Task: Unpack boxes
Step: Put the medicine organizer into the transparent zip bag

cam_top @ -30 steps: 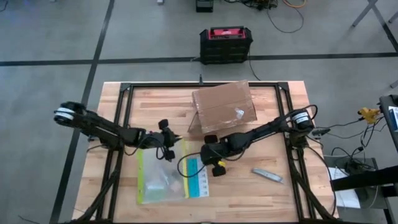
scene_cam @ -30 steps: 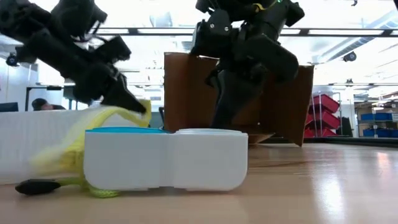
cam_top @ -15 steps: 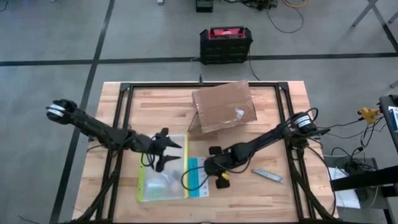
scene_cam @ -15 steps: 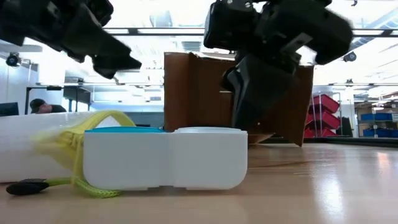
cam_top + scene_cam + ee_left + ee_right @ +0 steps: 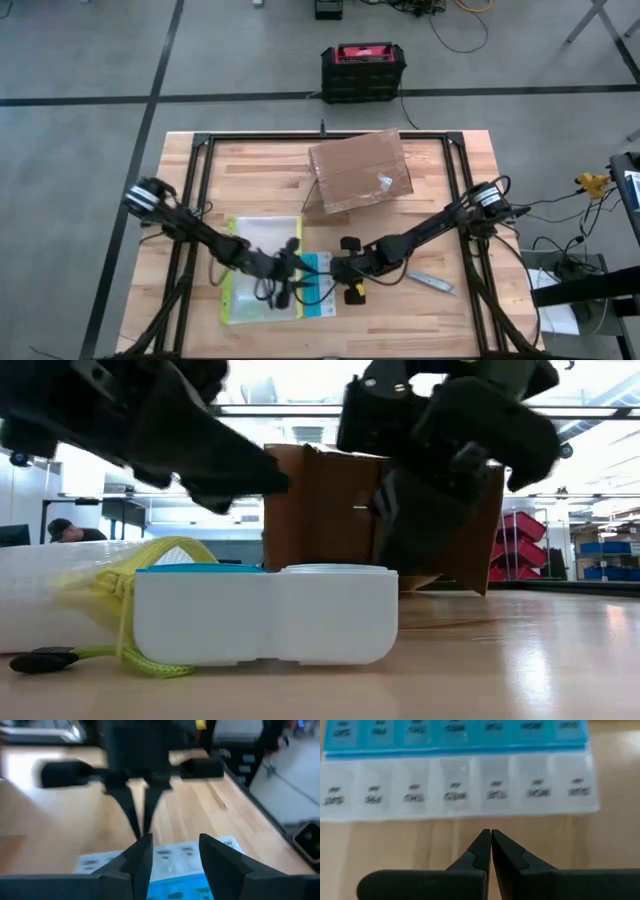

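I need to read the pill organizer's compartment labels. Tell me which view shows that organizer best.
The right wrist view: the pill organizer fills it, blue and clear rows with printed lids. The high view shows a small blue-white strip; the low view only its side; the left wrist view a blurred part.

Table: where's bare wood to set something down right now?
Free: the table's back-left stretch beside the cardboard box, and the front-right corner past the small grey tool. Crowded: front centre, where the left gripper and right gripper meet over the pill organizer and plastic pouch.
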Available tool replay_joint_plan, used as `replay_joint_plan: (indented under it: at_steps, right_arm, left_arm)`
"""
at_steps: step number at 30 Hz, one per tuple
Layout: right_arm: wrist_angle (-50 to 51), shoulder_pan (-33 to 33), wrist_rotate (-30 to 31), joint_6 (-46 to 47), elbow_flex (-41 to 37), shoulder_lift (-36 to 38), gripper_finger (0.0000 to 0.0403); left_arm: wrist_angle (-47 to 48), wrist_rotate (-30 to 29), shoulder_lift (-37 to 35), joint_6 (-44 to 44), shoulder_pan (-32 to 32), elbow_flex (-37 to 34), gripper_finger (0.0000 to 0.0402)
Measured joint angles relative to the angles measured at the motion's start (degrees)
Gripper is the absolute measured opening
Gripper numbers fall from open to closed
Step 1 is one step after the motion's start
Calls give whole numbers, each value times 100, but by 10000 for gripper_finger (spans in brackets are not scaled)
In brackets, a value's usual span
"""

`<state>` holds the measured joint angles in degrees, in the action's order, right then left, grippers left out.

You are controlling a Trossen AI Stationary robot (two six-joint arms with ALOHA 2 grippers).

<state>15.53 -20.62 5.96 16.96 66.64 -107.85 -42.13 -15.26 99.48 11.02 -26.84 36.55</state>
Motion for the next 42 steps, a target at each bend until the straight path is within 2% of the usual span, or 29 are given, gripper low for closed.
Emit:
replay_joint_plan:
  at_steps: [5, 9, 16, 25, 30, 35, 42]
  right_arm:
    - [-146, -189, 40, 258, -162, -4, 0]
    - [-731, -392, 293, 191, -237, -4, 0]
    - [-1011, -368, 756, 146, -287, -66, 0]
    - [-1415, -376, 580, 44, -263, -109, 0]
    - [-1992, -376, 376, -3, -207, -24, 0]
    - [-1501, -392, 522, -238, -31, 118, 0]
    - [-183, -501, 1073, -1481, 74, 672, 6]
  left_arm:
    - [553, 372, 504, 47, 79, 479, 116]
    - [816, 456, 500, 162, 113, 465, 108]
    - [1159, 475, 384, 365, 117, 345, 105]
    - [1215, 530, 605, 664, 194, 357, 103]
    - [1196, 531, 678, 732, 238, 360, 98]
    - [1201, 529, 655, 680, 256, 342, 91]
    - [1218, 552, 623, 592, 304, 326, 86]
